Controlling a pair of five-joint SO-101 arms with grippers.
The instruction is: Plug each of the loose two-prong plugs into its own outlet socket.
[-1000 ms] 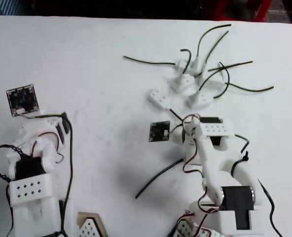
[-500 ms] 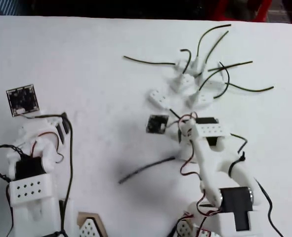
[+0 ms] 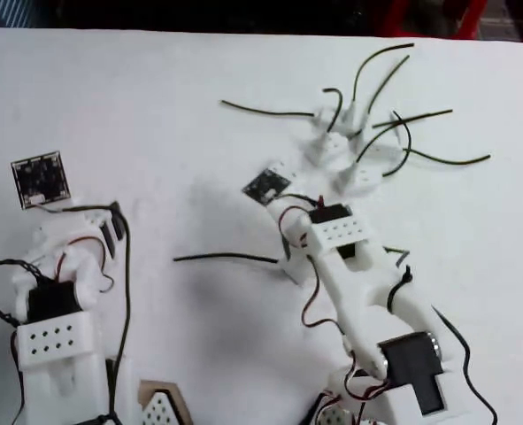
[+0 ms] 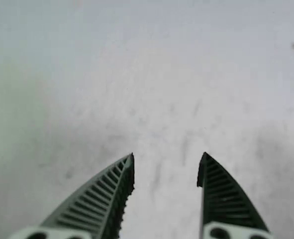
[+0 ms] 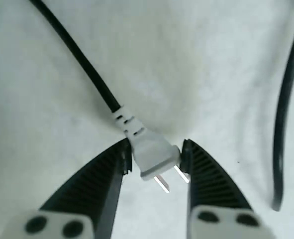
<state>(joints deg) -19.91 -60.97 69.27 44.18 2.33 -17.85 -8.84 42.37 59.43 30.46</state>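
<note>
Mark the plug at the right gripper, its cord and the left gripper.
plug (image 5: 154, 153), right wrist view, white body.
cord (image 5: 77, 56), right wrist view, black mid-length.
left gripper (image 4: 167, 155), left wrist view, midway between fingertips.

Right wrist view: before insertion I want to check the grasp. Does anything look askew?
Yes. The two-prong plug sits tilted between the right fingers, its prongs pointing back toward the wrist camera and its cord trailing away, which looks awkward for insertion.
</note>
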